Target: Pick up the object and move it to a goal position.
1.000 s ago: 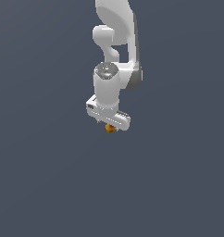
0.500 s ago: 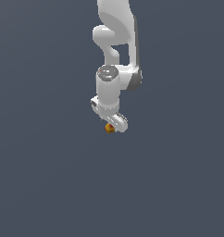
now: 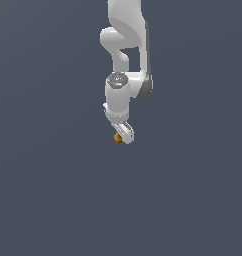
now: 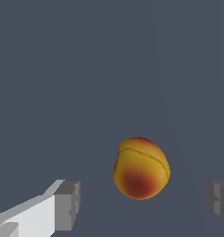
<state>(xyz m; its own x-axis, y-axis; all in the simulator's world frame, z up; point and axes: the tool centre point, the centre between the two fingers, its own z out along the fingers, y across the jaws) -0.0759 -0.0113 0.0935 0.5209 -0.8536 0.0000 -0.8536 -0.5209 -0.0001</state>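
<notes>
**Orange lump between parted claw fingers, open room all round**

The object (image 4: 140, 168) — a roundish orange-yellow lump with a reddish spot low on its face and a thin crease across its upper part — shows in the wrist view clear of both fingers. One grey pad (image 4: 67, 205) stands off to one side of it and the other pad (image 4: 219, 201) well off to the other, with plain grey ground visible in each gap; the lump lies nearer the first pad than the second. The claw (image 4: 141, 203) is spread wide and has hold of nothing.

In the exterior view the object (image 3: 117, 138) is a tiny orange speck just left of centre frame, at the lower tip of the claw (image 3: 124, 134), partly covered by the white finger beside it. Whether the speck touches the table (image 3: 53, 200) cannot be told from here. The white arm (image 3: 125, 45) comes down from the top edge of the frame, above the lump.

Around the lump the table is one even dark grey field — no edge shows in either view.
</notes>
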